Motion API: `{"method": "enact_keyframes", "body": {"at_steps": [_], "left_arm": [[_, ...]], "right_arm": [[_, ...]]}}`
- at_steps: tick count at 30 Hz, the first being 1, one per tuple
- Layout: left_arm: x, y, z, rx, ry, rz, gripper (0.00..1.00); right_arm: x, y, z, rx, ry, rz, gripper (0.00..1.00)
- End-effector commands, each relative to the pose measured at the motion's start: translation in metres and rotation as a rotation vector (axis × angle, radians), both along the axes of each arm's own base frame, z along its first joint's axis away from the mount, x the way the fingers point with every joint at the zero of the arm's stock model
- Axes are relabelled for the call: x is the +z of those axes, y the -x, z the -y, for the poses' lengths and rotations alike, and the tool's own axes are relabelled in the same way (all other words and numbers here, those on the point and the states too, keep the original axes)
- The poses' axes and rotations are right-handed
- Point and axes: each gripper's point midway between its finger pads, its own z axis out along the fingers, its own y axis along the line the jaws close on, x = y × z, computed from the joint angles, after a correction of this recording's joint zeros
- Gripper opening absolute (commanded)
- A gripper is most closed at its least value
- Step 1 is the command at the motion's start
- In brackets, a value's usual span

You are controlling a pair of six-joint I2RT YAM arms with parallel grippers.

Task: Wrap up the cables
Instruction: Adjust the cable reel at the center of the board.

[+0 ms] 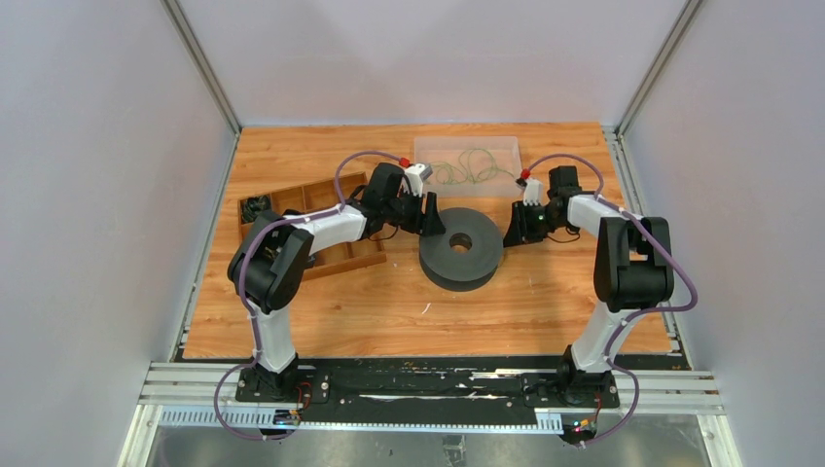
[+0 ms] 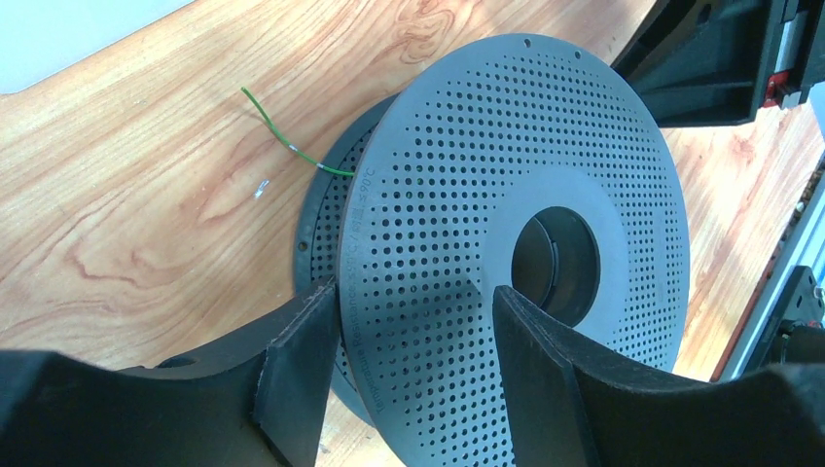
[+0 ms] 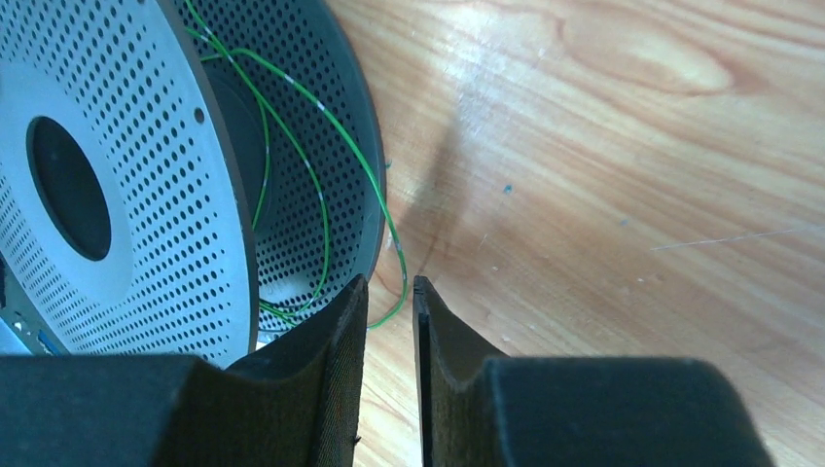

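A dark grey perforated spool (image 1: 461, 248) lies flat mid-table. Thin green cables (image 3: 316, 185) loop loosely between its two flanges, and one loop bulges out past the rim. My right gripper (image 3: 389, 292) is at the spool's right edge. Its jaws stand a narrow gap apart, and the bulging loop crosses just beyond the tips, not pinched. My left gripper (image 2: 418, 336) is open over the spool's left side, one finger by the top flange's (image 2: 506, 233) rim and the other above its face. A short green cable end (image 2: 282, 136) pokes out onto the wood. More cables (image 1: 465, 170) lie in a clear tray.
The clear tray (image 1: 428, 148) stands behind the spool. A wooden compartment box (image 1: 336, 255) sits at the left under my left arm, with black cord bundles (image 1: 256, 206) in its far corner. Grey walls close in the table on three sides.
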Motion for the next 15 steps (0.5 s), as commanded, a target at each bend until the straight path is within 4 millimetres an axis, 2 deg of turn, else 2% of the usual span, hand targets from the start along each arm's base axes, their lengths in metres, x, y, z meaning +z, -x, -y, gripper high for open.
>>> {"method": "enact_keyframes", "body": {"at_steps": [1,4,10,15], "left_arm": [[0.012,0.001,0.004,-0.006,0.025,0.024,0.61],[0.013,0.001,0.004,-0.006,0.025,0.025,0.61],[0.012,0.001,0.003,0.002,0.021,0.022,0.61],[0.009,0.001,0.001,0.024,0.021,0.012,0.59]], "right_arm": [[-0.005,0.017,-0.004,0.036,-0.017,-0.044,0.23],[-0.008,0.016,-0.006,0.037,-0.016,-0.048,0.2],[-0.01,0.019,-0.018,0.057,-0.035,-0.054,0.03],[-0.009,0.017,-0.033,0.067,-0.069,-0.06,0.01]]}}
